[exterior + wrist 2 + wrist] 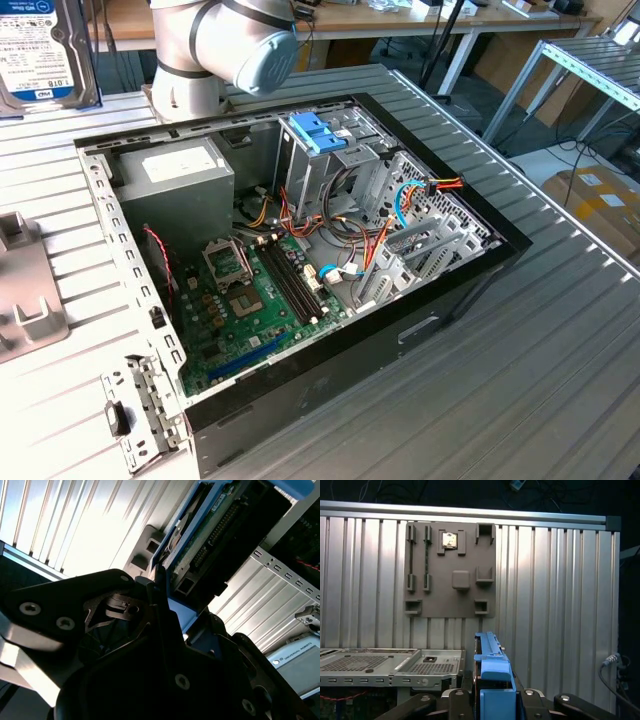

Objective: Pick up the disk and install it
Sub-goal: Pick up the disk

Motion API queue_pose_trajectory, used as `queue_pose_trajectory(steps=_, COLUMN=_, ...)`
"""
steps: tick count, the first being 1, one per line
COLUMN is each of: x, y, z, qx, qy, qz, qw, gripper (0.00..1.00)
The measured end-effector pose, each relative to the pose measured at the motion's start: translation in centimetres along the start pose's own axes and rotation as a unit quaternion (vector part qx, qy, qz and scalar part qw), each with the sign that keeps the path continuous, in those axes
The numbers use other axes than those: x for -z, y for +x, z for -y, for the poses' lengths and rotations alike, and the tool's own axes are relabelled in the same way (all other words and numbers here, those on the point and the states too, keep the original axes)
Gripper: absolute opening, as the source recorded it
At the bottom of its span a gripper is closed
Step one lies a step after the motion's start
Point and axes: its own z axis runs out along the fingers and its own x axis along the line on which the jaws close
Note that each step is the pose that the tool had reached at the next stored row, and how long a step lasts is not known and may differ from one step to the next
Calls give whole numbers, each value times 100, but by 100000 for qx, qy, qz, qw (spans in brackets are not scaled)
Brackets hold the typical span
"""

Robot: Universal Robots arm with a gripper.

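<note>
The disk (40,50) is a dark metal drive with a white-and-blue label, held up in the air at the exterior view's top left, above the ribbed table. In the first wrist view its blue side piece (492,672) stands on edge between the dark fingers of my gripper (492,697), which is shut on it. In the second wrist view the disk (210,535) shows its green circuit board and blue rail, clamped in the gripper (172,605). The disk is apart from the open computer case (480,270).
Inside the case are a metal drive cage with light-blue handles (318,130), a grey power supply box (175,175), a green motherboard (250,300) and loose cables (380,230). A grey fixture plate (451,570) lies on the table. The arm's elbow (235,45) hangs over the case's back edge.
</note>
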Motion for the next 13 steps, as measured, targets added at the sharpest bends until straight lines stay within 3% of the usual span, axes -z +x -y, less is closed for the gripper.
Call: queue_pose_trajectory(steps=13, x=0, y=84, z=17, qx=1, qy=-2, qz=-2, qw=100000, gripper=37)
